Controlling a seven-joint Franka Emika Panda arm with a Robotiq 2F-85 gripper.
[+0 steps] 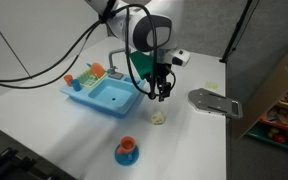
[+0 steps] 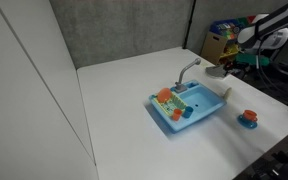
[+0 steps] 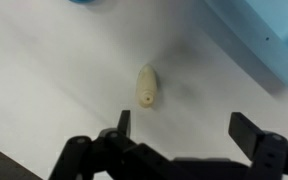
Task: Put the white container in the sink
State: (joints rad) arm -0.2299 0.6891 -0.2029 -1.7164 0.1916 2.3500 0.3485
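The white container (image 1: 160, 117) is a small cream object lying on its side on the white table, just right of the sink. In the wrist view it (image 3: 146, 86) lies above and left of the jaws. The light blue sink (image 1: 112, 97) with its grey faucet (image 1: 117, 58) shows in both exterior views (image 2: 196, 110). My gripper (image 1: 162, 94) hangs above the container, open and empty; the wrist view shows its fingers (image 3: 182, 130) spread wide over bare table. The container is visible in the exterior view from the far side.
An orange cup on a blue saucer (image 1: 127, 151) stands near the front table edge, also seen in an exterior view (image 2: 248, 118). A flat grey plate-like object (image 1: 215, 102) lies to the right. A side rack of colourful items (image 1: 84, 78) adjoins the sink. A shelf (image 1: 280, 105) stands beyond the table.
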